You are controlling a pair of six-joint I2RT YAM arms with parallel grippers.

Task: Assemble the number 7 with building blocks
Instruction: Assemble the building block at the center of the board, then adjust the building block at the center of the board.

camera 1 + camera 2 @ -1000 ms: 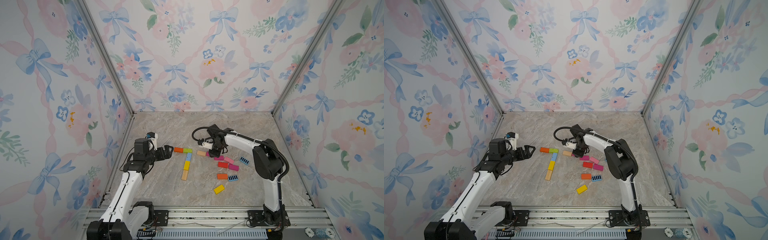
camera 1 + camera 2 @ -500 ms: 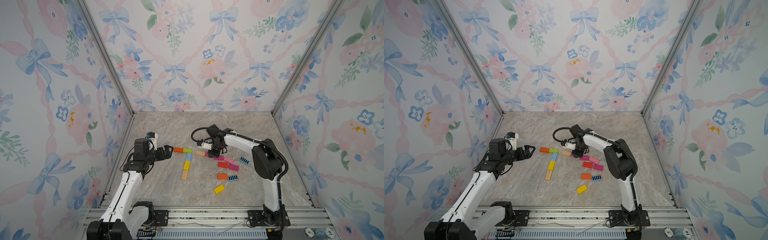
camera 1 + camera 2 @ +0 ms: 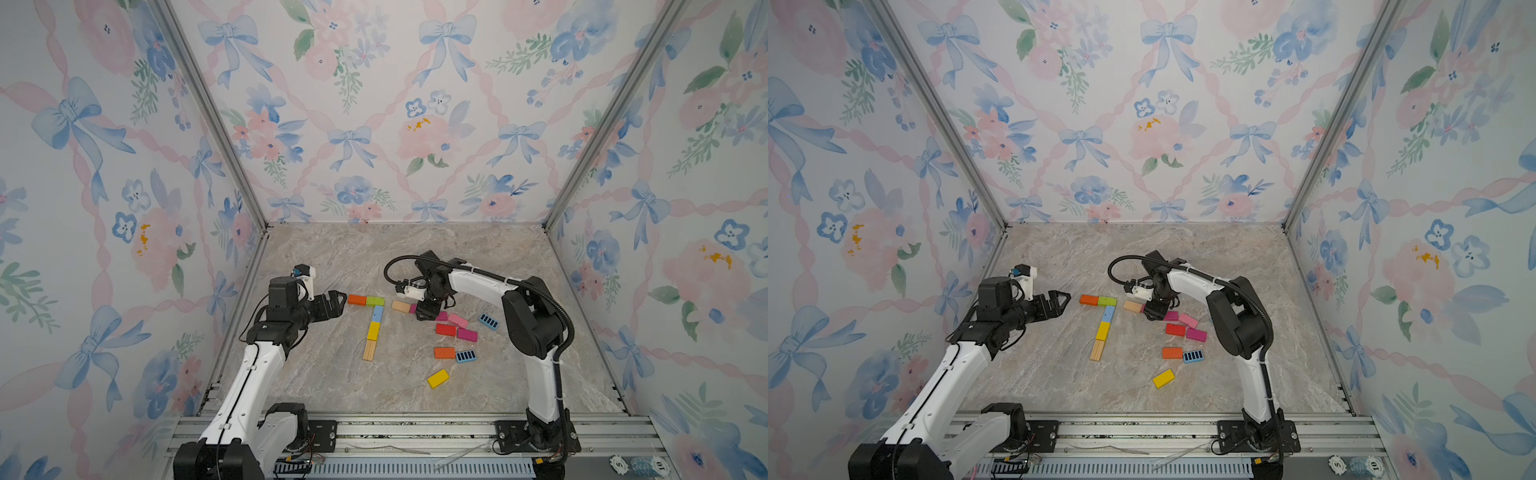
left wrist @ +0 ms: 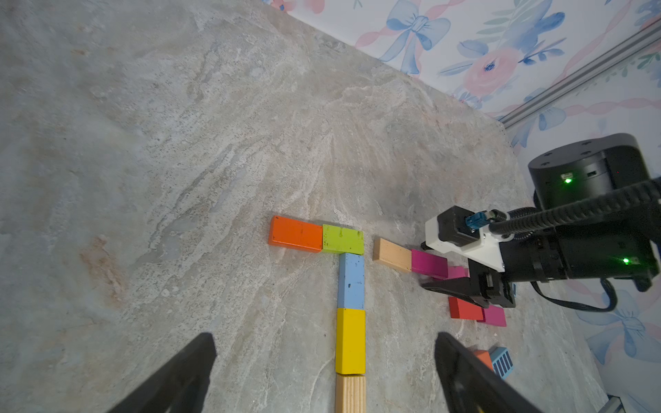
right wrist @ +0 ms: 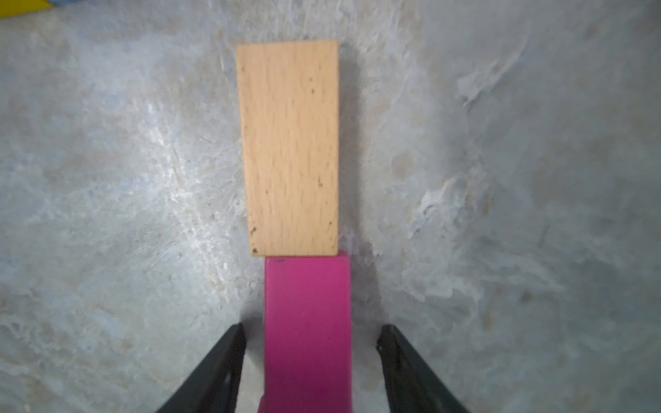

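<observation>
The number 7 lies flat on the marble floor: an orange block (image 3: 357,299) and a green block (image 3: 375,301) make the top bar. A light blue block (image 3: 377,313), a yellow block (image 3: 373,330) and a lined wood block (image 3: 369,350) make the stem. To its right a tan block (image 5: 289,146) lies end to end with a magenta block (image 5: 307,329). My right gripper (image 5: 311,332) is open and straddles the magenta block with a gap on each side. My left gripper (image 3: 338,299) is open and empty, just left of the orange block.
Loose blocks are scattered right of the 7: red (image 3: 446,329), magenta (image 3: 467,334), pink (image 3: 458,320), two black-striped blue (image 3: 488,321) (image 3: 466,356), orange (image 3: 445,353) and yellow (image 3: 438,378). Flowered walls close in the left, back and right sides.
The right gripper's jaws have opened off the magenta block, which now lies on the floor against the tan block. The left arm has not moved.
</observation>
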